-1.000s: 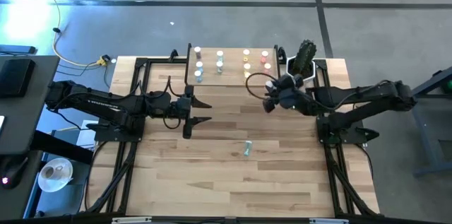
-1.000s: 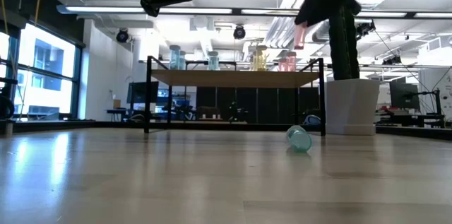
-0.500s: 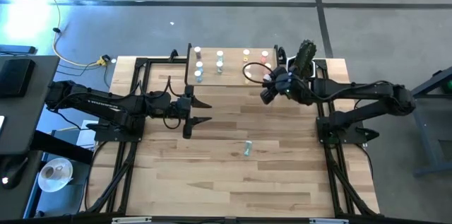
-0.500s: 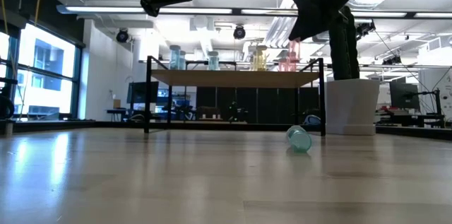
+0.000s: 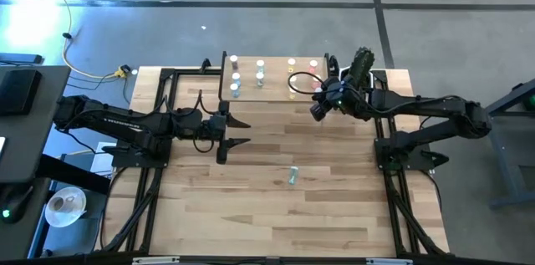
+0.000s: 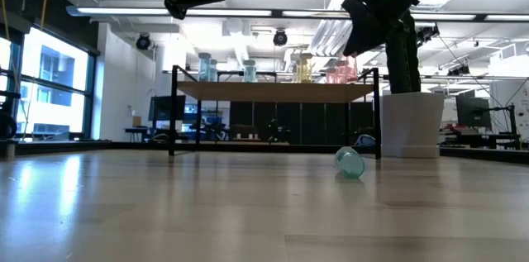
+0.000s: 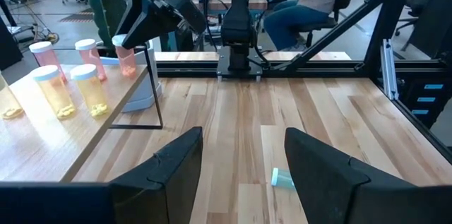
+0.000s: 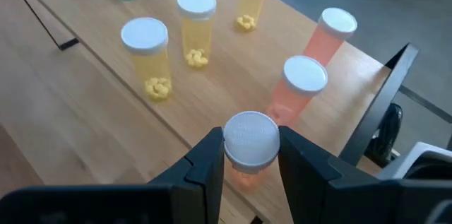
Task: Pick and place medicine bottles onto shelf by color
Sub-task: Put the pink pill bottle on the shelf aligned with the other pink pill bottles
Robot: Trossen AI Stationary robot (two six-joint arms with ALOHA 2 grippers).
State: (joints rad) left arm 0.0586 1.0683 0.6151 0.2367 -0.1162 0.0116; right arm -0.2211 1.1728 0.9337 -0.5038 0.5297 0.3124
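Note:
The shelf [image 5: 272, 91] stands at the table's far edge with several upright bottles on it: blue-green ones [image 5: 235, 78] at its left, yellow ones [image 8: 146, 58] in the middle, and two pink ones [image 8: 304, 90] at its right. My right gripper [image 5: 320, 102] is shut on a pink bottle with a white cap [image 8: 251, 138] over the shelf's near right corner. A green bottle [image 5: 292, 175] lies on its side on the table's middle. My left gripper [image 5: 241, 131] is open and empty, left of the middle and above the table. My right gripper pinches the pink bottle's upper part, at and just under the cap [image 8: 247, 171], between its two fingers. The fingers slant down from the table's right. The bottle [image 7: 126, 56] stands upright; whether its base touches the shelf, I cannot tell.
A white pot with a cactus [image 5: 359, 71] stands right of the shelf, close behind my right arm. Black frame rails [image 5: 163, 98] run along the table's left and right sides. The green bottle also shows in the low view [image 6: 350, 163] and the left wrist view [image 7: 282, 178].
My right gripper has carried the pink bottle toward the table's far edge and down, from over the table to the shelf's near right corner beside the other pink bottles. The bottle has stayed upright in the shut fingers.

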